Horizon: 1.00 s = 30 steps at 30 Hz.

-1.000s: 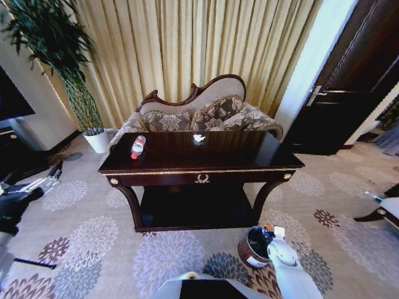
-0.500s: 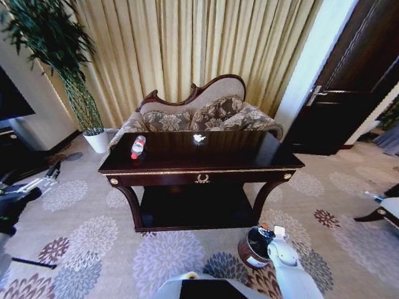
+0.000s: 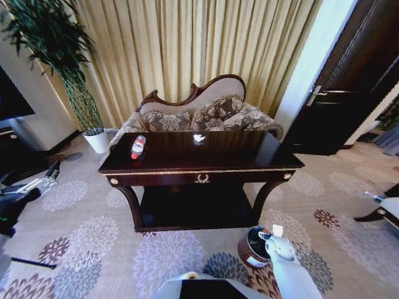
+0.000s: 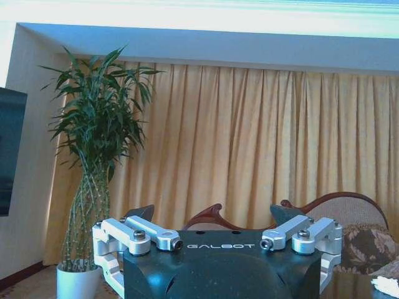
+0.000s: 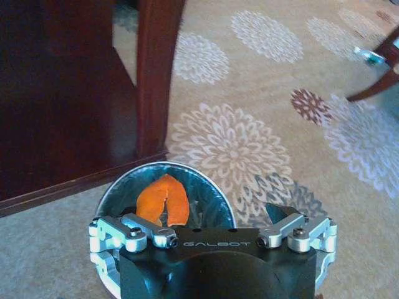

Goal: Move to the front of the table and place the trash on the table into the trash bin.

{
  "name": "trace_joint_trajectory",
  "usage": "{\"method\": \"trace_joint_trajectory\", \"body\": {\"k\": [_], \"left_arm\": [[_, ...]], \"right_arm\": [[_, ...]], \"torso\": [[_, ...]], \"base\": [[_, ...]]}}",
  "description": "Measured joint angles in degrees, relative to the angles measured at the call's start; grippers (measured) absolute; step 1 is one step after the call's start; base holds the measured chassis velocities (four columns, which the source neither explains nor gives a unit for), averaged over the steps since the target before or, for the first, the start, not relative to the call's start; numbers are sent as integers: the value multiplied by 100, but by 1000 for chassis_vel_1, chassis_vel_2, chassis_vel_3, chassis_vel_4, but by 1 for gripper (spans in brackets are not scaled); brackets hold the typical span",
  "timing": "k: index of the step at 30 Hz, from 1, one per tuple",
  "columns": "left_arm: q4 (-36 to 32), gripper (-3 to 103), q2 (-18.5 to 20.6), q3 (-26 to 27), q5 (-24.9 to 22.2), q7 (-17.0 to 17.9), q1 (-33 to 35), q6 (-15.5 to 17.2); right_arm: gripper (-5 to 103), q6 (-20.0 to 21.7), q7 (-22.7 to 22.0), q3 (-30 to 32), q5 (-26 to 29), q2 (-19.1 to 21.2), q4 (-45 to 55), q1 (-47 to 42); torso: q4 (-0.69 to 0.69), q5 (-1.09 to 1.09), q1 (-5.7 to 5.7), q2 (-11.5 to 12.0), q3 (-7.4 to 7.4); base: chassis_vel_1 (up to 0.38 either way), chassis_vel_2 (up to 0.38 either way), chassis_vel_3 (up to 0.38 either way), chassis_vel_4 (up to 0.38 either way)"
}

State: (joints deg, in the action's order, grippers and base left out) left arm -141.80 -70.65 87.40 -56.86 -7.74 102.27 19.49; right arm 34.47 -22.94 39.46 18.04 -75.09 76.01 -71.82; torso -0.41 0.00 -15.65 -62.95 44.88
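Head view: plastic bottle [image 3: 138, 147] and white crumpled scrap [image 3: 199, 138] lie on the table [image 3: 249, 163], not yet binned. Trash bin [image 3: 252, 248] stands by the table's right leg.
Left wrist view: left gripper [image 4: 212, 219] spread, empty, raised.
Right wrist view: right gripper [image 5: 212, 219] released over the bin; orange peel [image 5: 163, 200] inside.

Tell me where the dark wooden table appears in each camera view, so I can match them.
Head view: the table stands at the centre, before the sofa.
Left wrist view: a dark strip of its top, under the white scrap.
Right wrist view: its leg and lower shelf, beside the trash bin.
Shared landmarks: the scrap with the head view, the bin likewise.
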Motion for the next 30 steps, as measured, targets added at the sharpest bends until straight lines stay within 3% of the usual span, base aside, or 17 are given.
{"method": "trace_joint_trajectory", "body": {"k": [13,18,20,21,22,23,30], "left_arm": [[-49,100,-43,-10,15,0,18,7],[-51,100,-42,-9,15,0,21,15],[-56,100,-41,-12,12,0,22,25],[-56,100,-41,-12,12,0,22,25],[-59,100,-41,-25,12,-1,20,28],[-61,100,-42,-33,13,-3,20,29],[-66,100,-37,-59,22,-12,7,33]], "right_arm": [[100,183,-472,-30,714,-124,-228,356],[100,285,-707,-3,1312,-148,-264,466],[100,354,-943,35,1900,-143,-269,532],[100,354,-943,35,1900,-143,-269,532],[100,389,-1187,41,2435,-109,-269,563],[100,395,-1256,41,2589,-91,-269,566],[100,212,-1160,38,2467,-78,-222,480]], "torso": [[1,-1,0,0,0],[1,-1,0,0,0],[1,-1,0,0,0],[1,-1,0,0,0],[1,0,0,0,0],[2,-1,0,0,0],[0,0,0,0,0]], "base": [[0,0,0,0],[0,0,0,0],[0,0,0,0],[0,0,0,0],[0,0,0,0],[0,0,0,0],[0,0,0,0]]}}
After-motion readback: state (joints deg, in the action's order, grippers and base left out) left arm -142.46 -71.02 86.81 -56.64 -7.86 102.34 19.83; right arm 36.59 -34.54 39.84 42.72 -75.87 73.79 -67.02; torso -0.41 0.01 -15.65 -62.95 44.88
